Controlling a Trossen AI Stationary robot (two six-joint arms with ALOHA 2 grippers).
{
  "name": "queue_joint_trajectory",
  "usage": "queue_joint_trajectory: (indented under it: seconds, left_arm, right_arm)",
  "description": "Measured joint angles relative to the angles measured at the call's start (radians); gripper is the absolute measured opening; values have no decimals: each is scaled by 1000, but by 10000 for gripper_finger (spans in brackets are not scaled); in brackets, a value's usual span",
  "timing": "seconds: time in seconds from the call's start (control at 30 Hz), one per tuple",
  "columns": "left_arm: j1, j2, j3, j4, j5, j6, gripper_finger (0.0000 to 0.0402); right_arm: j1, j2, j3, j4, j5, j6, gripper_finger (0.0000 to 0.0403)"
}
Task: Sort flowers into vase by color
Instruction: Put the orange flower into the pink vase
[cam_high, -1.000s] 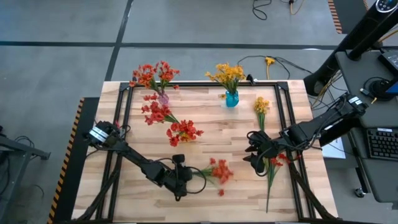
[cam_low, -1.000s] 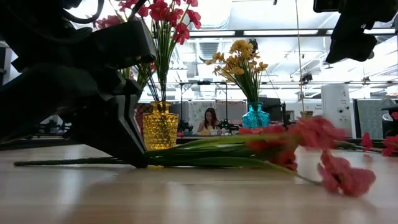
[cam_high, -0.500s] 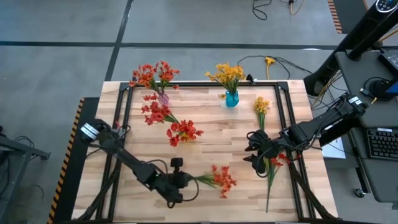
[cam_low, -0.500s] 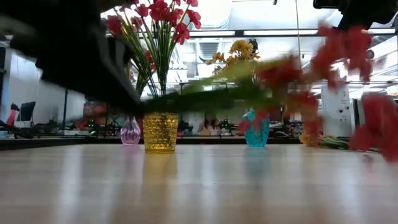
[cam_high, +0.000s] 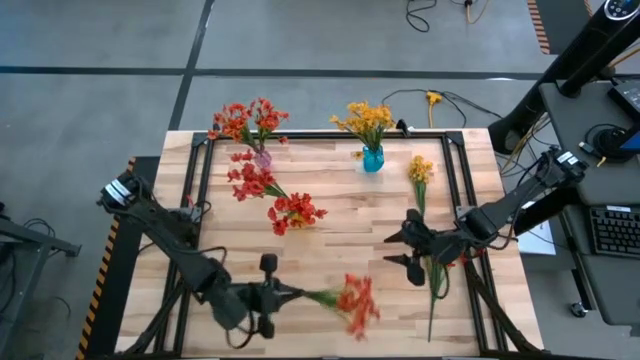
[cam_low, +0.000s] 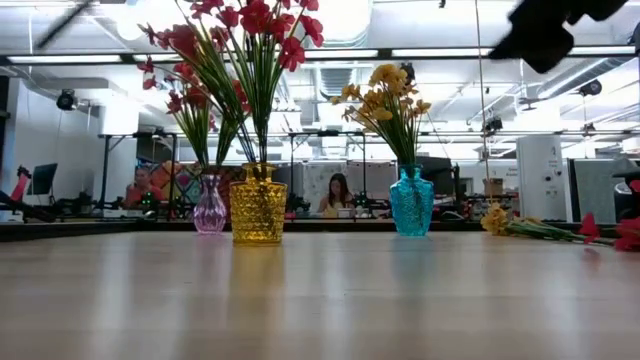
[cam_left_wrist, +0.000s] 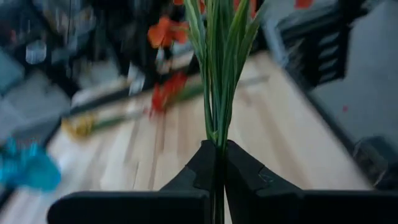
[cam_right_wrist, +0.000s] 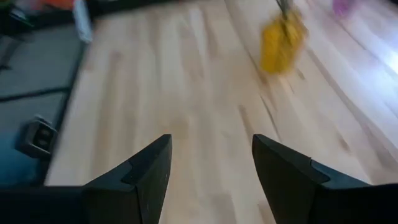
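Note:
My left gripper (cam_high: 288, 294) is near the table's near edge, shut on a red-orange sprig (cam_high: 352, 300) that is up in the air. The low view does not show this sprig. My right gripper (cam_high: 392, 250) is open and hovers over the right half of the table. It is beside a red sprig (cam_high: 440, 268) lying flat there. A yellow sprig (cam_high: 420, 172) lies farther back on the right. More red blossoms stand in a vase left of centre. My left gripper pinches the sprig's green stem (cam_left_wrist: 217, 134) between its two fingers, just below the long leaves. The fingers lie about level, pointing toward the table's right, with the stem running on along them. The sprig is lifted clear, blossoms (cam_high: 355, 302) out toward the right.
Three vases stand on the table. The amber one (cam_low: 257, 205) and the pink one (cam_high: 262, 158) hold red blossoms, and the teal one (cam_high: 373, 158) holds yellow ones. A black frame rail (cam_high: 455, 200) runs along the table's sides. People sit in the room behind.
My left gripper has risen and moved a little toward the table's left edge. It has taken the red-orange sprig up off the wood, so the sprig is now lifted clear and out of the low view. My right gripper has shifted slightly.

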Motion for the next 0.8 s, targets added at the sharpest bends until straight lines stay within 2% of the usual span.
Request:
queue_joint_trajectory:
  seconds: [0.17,0.4,0.63,0.8]
  left_arm:
    - [-35,-3,-32,243,19,208,0]
    - [-36,-2,-179,623,45,262,0]
    - [-36,7,-303,955,44,313,0]
    - [-35,40,-317,1066,45,379,0]
  right_arm:
    - [12,0,-95,297,0,-175,215]
    - [17,37,-195,670,-17,-411,215]
    - [20,245,-146,879,-36,-583,215]
    - [20,417,-71,1111,-35,-704,215]
